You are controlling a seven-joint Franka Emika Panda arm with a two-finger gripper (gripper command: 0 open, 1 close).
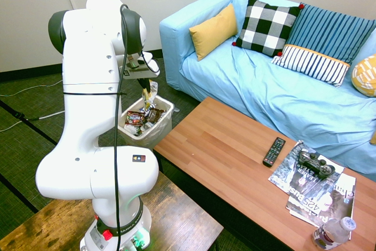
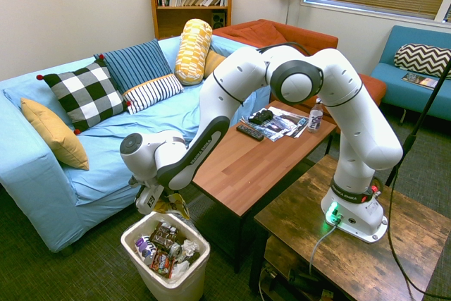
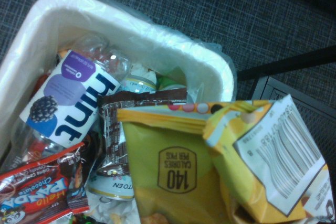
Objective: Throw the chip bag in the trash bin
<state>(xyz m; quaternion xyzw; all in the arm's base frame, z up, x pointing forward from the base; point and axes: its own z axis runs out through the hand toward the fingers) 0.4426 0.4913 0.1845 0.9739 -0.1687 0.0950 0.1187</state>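
Note:
The chip bag [image 1: 150,94] is a crumpled yellow-and-white foil bag hanging from my gripper [image 1: 144,84], which is shut on its top. It hangs just above the white trash bin [image 1: 167,107] on the floor between the sofa and the table. From the other side, the gripper [image 2: 153,201] holds the bag [image 2: 173,206] over the far rim of the bin [image 2: 166,287]. In the wrist view the chip bag [image 3: 178,171] fills the foreground over the lined bin [image 3: 131,20], which holds a clear bottle [image 3: 79,103] and a red wrapper [image 3: 37,190].
A wooden coffee table [image 1: 223,145] stands right beside the bin, carrying a remote [image 1: 274,151], magazines [image 1: 320,195], a game controller [image 1: 314,163] and a water bottle [image 1: 332,232]. A light blue sofa [image 1: 258,86] with cushions lies behind. Dark carpet surrounds the bin.

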